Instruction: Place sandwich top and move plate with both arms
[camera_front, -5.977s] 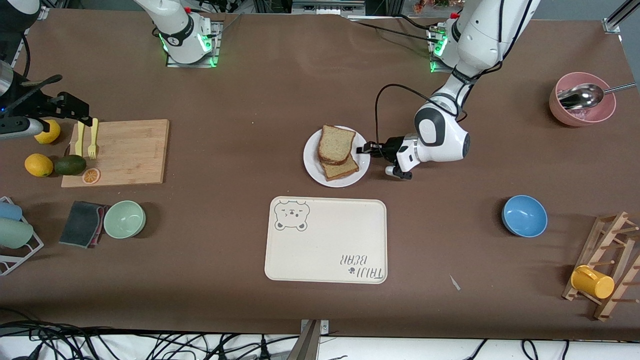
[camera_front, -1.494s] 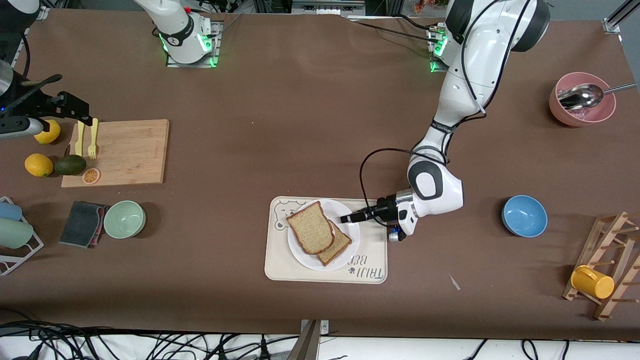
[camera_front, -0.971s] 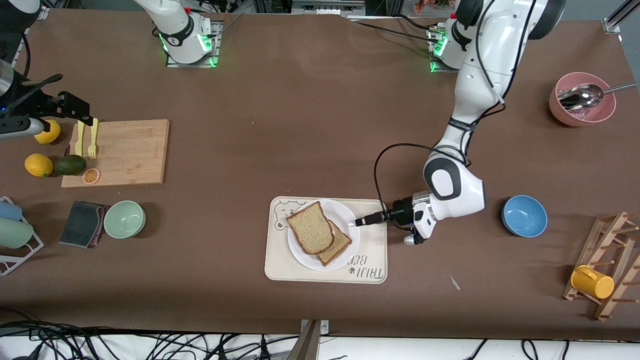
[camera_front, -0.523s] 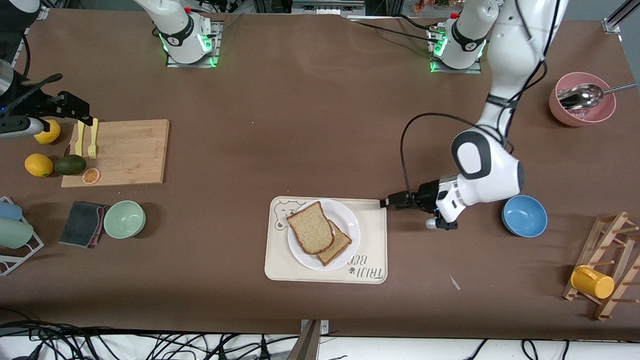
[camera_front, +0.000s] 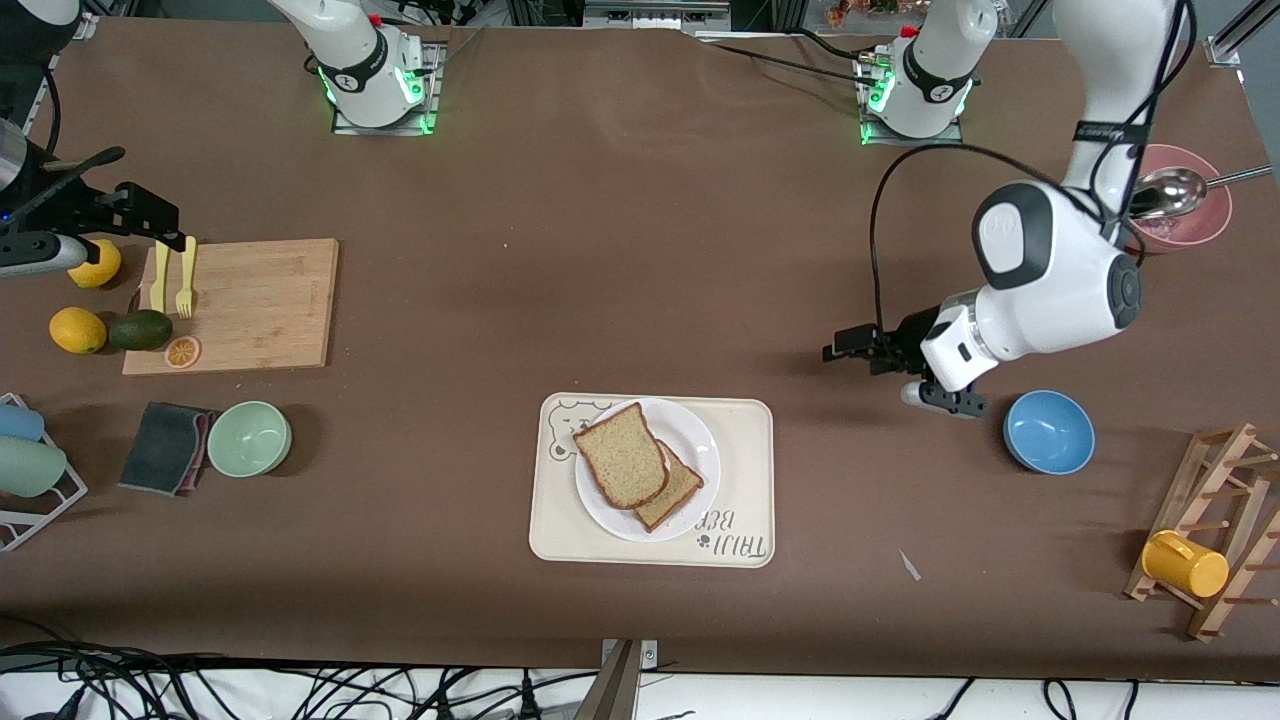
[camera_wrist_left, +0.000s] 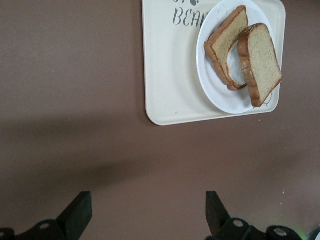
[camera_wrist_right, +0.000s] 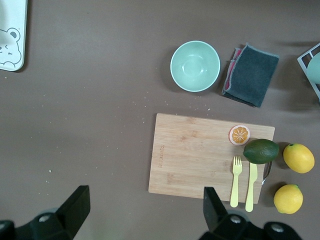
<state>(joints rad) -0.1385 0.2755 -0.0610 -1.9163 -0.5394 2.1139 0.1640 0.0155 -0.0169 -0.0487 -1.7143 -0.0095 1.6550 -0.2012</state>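
The white plate (camera_front: 697, 441) rests on the cream bear-print tray (camera_front: 742, 475). The sandwich top (camera_front: 621, 468) lies on it, overlapping a lower bread slice (camera_front: 680, 490). In the left wrist view the sandwich top (camera_wrist_left: 261, 60) leans on the lower slice (camera_wrist_left: 227, 42) on the plate (camera_wrist_left: 220, 98). My left gripper (camera_front: 845, 345) is open and empty, up over bare table between the tray and the blue bowl (camera_front: 1048, 432); its jaws (camera_wrist_left: 148, 205) stand wide apart. My right gripper (camera_front: 150, 222) waits open and empty over the cutting board's (camera_wrist_right: 210, 155) edge, jaws (camera_wrist_right: 145, 200) wide apart.
A pink bowl (camera_front: 1165, 205) with a spoon and a wooden rack with a yellow cup (camera_front: 1185, 565) stand at the left arm's end. The cutting board (camera_front: 240, 305), fork, knife, avocado, lemons, a green bowl (camera_front: 248, 438) and a dark cloth (camera_front: 165, 447) lie at the right arm's end.
The plate with the sandwich went from mid-table onto the tray. My left gripper has let go of it and drawn back and up toward the left arm's end. The right arm has not moved.
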